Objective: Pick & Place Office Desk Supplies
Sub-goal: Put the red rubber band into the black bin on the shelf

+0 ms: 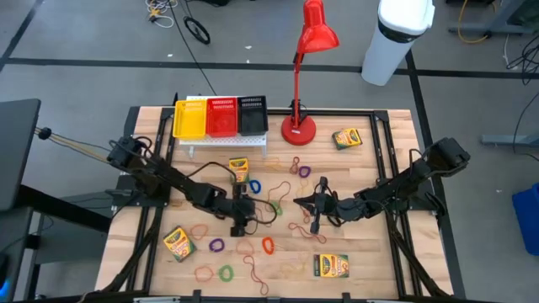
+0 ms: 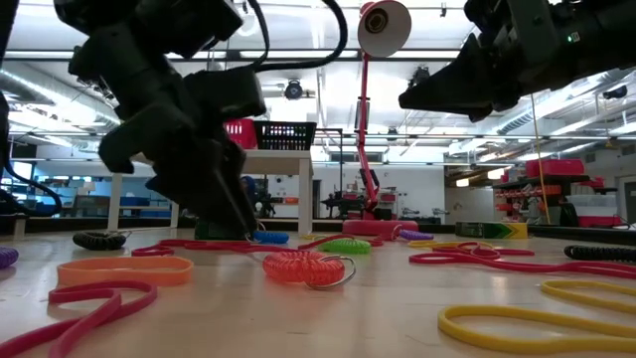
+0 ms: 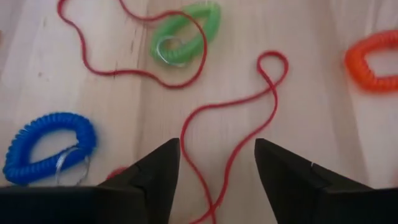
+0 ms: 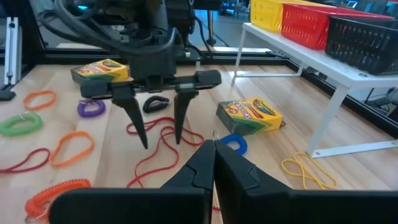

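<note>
Working with the left end effector [image 3: 217, 180] released, spread wide and pointing tips-down at the middle of the counter [image 1: 379, 252], straddling one strand of a thin red rubber-band loop [image 3: 273, 55] lying flat on the wood. Judging the step in hand as the pick of that band: lowering until both tips are touching the wood on either side of the strand, keeping it centred between them, closing slowly so as not to flick it aside, then lifting straight up. Staying clear of the blue coil [image 3: 56, 118] just beside one finger, and watching for tangling with the second red band crossing the green coil [image 3: 208, 18] a little farther on; leaving the orange coil [image 3: 357, 62] off to the side alone. Waiting just beside, the right end effector [image 4: 214, 155], clenched on nothing and facing the left one. Counting outward across the counter: four crayon boxes [image 1: 178, 242], two near the front edge and two toward the back; well over a dozen loops and coils scattered among them, too fine and overlapping for an exact tally. Reaching the back: one white rack [image 1: 221, 141] carrying three bins [image 1: 221, 116], yellow, red and black, and one red lamp [image 1: 299, 128] beside it.
</note>
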You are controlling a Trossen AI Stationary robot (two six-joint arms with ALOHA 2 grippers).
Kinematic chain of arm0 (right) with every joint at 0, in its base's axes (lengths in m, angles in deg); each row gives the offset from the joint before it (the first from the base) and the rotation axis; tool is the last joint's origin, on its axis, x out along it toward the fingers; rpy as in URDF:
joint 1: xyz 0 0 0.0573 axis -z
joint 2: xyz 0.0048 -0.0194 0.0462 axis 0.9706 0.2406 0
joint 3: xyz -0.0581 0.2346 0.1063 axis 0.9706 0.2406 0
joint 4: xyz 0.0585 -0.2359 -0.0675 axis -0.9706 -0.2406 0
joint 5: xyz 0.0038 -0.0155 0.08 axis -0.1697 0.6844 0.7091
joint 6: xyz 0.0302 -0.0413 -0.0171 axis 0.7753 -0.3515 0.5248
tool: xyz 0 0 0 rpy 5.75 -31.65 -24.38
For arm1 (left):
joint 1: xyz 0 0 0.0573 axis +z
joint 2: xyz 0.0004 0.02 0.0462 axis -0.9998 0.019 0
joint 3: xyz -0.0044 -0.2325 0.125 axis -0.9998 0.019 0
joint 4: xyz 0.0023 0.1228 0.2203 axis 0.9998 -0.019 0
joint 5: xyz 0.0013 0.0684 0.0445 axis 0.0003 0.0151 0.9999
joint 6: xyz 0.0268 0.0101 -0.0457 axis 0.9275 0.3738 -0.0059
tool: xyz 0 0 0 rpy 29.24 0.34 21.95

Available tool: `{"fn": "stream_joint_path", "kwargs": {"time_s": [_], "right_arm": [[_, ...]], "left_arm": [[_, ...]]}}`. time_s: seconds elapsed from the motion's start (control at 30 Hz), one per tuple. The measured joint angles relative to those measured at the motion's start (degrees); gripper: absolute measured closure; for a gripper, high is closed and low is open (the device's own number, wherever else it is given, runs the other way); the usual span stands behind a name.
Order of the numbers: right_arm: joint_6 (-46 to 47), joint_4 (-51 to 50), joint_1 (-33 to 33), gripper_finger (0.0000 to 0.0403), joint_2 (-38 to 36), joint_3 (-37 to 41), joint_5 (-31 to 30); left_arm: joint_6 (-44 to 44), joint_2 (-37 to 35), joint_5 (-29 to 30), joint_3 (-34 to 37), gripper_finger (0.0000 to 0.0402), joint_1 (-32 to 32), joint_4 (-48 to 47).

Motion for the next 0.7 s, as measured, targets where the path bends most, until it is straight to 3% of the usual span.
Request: {"fn": "stream_joint_path", "kwargs": {"time_s": [0.4,0.7], "right_arm": [[0.0,0.0,0.0,0.0383,0.0,0.0,-0.1],[0.0,0.1,0.0,0.0382,0.0,0.0,-0.1]], "left_arm": [[1.0,2.1,-2.4,-0.1,0.0207,0.3,-2.9],[2.5,2.2,-6.8,-0.9,0.0341,1.1,-4.0]]}}
